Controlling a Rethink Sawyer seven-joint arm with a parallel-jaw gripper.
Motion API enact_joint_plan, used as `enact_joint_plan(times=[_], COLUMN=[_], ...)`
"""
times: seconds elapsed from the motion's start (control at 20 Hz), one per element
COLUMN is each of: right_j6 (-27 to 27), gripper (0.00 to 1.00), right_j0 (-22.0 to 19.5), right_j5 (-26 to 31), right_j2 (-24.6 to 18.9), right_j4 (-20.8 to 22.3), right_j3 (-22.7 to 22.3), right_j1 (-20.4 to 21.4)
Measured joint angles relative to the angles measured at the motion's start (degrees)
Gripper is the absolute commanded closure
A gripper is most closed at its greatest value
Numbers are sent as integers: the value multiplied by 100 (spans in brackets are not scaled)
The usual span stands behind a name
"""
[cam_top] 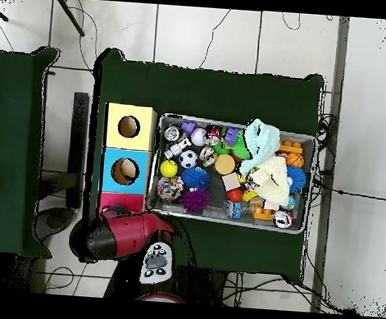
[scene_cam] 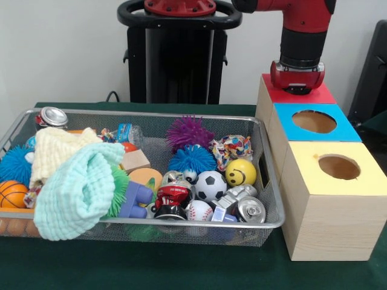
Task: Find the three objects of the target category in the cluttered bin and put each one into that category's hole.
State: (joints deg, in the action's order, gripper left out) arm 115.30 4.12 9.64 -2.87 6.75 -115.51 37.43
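I hold the red-and-black gripper [scene_cam: 297,89] low over the red-topped wooden box [scene_cam: 314,95], at two o'clock from the wire mesh bin [scene_cam: 269,208]; I cannot tell its jaw state, so I'd centre on the hole before any release.

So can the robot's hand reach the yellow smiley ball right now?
Probably yes. The yellow smiley-face ball lies on top at the wire mesh bin's end nearest the boxes, nothing covering it. The hand sits over the red-topped wooden box, so it must swing across first.

Frontal and top-down, sharing bin [scene_cam: 266,181] [cam_top: 306,141].
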Motion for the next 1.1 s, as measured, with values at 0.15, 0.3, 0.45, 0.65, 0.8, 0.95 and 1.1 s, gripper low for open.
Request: enact_joint_plan(times=[0.15,0.3,0.45,0.65,0.8,0.95,1.1], right_j6=[0,0,0,1,1,0,1], gripper=[0,0,0,0,0,0,0], right_j0=[1,5,8,8,9,17,26], right_j5=[32,90,127,160,224,341,514], right_j2=[0,-1,-2,-2,-3,-4,-4], right_j4=[1,1,1,1,2,2,1], right_j3=[-2,-2,-2,-12,-15,-24,-25], right_j1=[24,56,76,123,188,277,394])
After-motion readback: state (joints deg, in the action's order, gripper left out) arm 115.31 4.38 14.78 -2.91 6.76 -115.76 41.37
